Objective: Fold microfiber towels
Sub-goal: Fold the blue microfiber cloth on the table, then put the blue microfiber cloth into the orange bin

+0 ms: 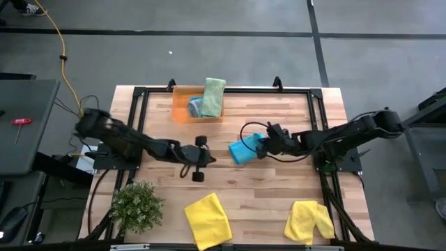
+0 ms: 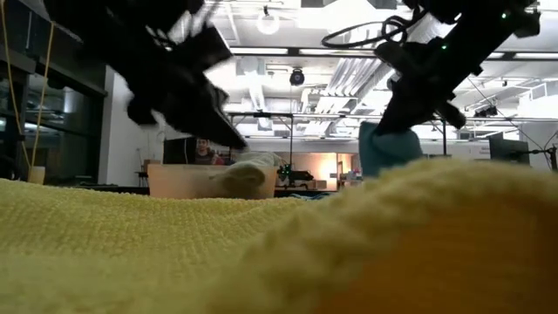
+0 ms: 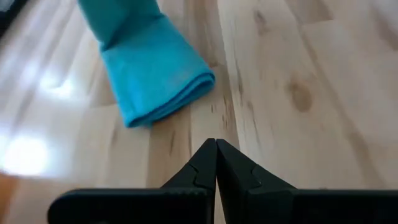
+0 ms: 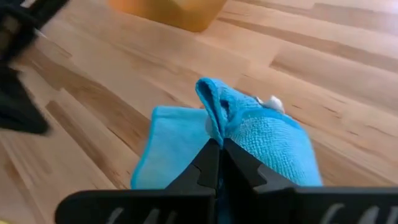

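Observation:
A teal-blue microfiber towel (image 1: 242,148) lies folded near the table's middle, and my right gripper (image 1: 263,145) is shut on its right end. My left gripper (image 1: 209,157) is shut and hovers just left of that towel (image 3: 155,68), apart from it, with nothing between its fingers (image 3: 216,148). Two yellow towels (image 1: 208,219) (image 1: 309,222) lie flat near the front edge. A light green towel (image 1: 214,96) rests in the orange tray (image 1: 182,111) on top of another folded cloth (image 1: 195,106). My right gripper pinches a bunched-up fold (image 4: 215,124) at the teal towel's right end between its two fingers. The fingers slant down from the table's right side. That end is raised, while the towel's folded left end (image 3: 163,102) rests on the table.
A small bushy plant (image 1: 136,204) stands at the front left corner. The orange tray sits at the far edge, left of centre. In the low view a yellow towel (image 2: 174,235) fills the foreground. Bare wood lies between the teal towel and the yellow ones.

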